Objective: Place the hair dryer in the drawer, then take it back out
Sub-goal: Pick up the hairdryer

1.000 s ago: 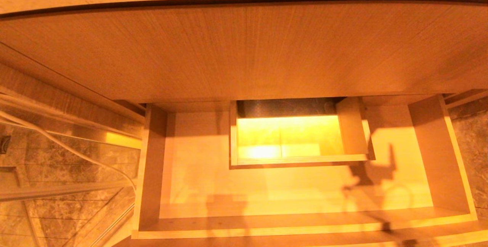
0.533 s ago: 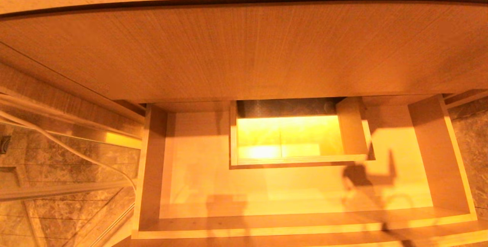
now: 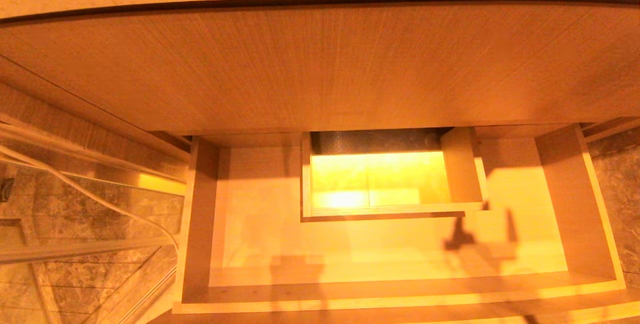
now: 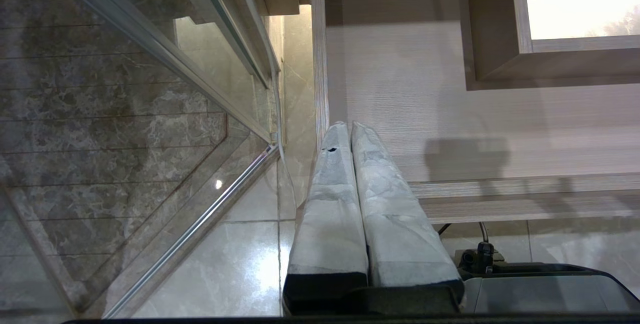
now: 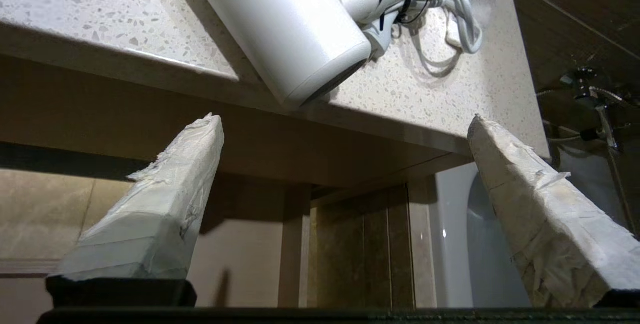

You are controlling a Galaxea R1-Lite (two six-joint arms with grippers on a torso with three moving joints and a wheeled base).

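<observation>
Right end effector (image 5: pixel 345 204) released below the tabletop-edge hair dryer (image 5: pixel 285 29): light, rigid, slick; grasp its barrel.

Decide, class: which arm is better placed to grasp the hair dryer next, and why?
Right. The right gripper is open and faces the hair dryer lying on the countertop. The left gripper is shut, low beside the open drawer.

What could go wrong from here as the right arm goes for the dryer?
The hair dryer lies at the countertop edge, its barrel end overhanging; a nudge from the open right gripper might tip it off. Its bundled cord could snag. The drawer stands open below.
</observation>
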